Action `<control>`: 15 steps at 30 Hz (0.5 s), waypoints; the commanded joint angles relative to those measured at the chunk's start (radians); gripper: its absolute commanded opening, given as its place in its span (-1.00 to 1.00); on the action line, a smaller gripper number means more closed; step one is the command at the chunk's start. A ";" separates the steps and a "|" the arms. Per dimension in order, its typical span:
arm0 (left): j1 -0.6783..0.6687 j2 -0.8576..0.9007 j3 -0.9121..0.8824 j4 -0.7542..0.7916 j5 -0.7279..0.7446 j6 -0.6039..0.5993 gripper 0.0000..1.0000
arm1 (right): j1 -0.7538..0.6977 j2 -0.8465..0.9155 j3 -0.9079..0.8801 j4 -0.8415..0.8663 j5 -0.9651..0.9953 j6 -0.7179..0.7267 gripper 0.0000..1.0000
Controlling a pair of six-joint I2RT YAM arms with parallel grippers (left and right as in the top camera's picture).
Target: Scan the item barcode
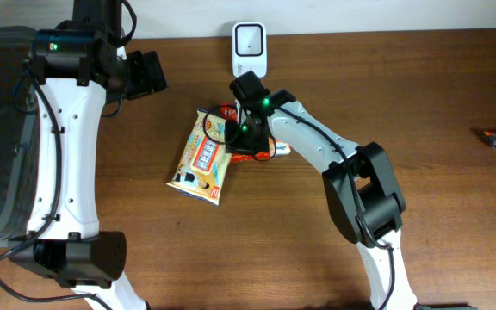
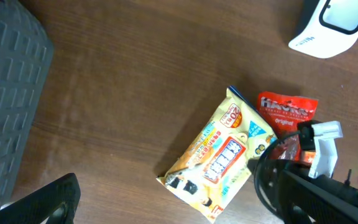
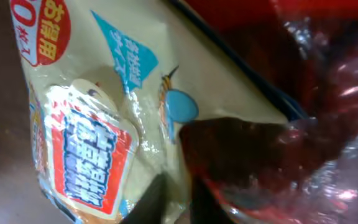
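Snack packet, the yellow one, lies flat on the table, and the right gripper is down at its upper right corner, where a red packet meets it. Pinching or just pressing? Too blurred up close to call. White scanner stands just behind. Left gripper hangs spread wide, empty, off to the left.
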 commanded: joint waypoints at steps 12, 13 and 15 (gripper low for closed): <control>0.002 0.002 -0.002 0.002 -0.011 -0.010 0.99 | -0.029 -0.235 0.034 -0.158 0.198 -0.137 -0.92; 0.002 0.002 -0.002 0.002 -0.011 -0.010 0.98 | -0.025 -0.228 0.034 -0.183 0.209 -0.136 -0.92; 0.002 0.002 -0.002 0.002 -0.011 -0.010 0.98 | -0.023 -0.223 0.034 -0.220 0.255 -0.136 -0.92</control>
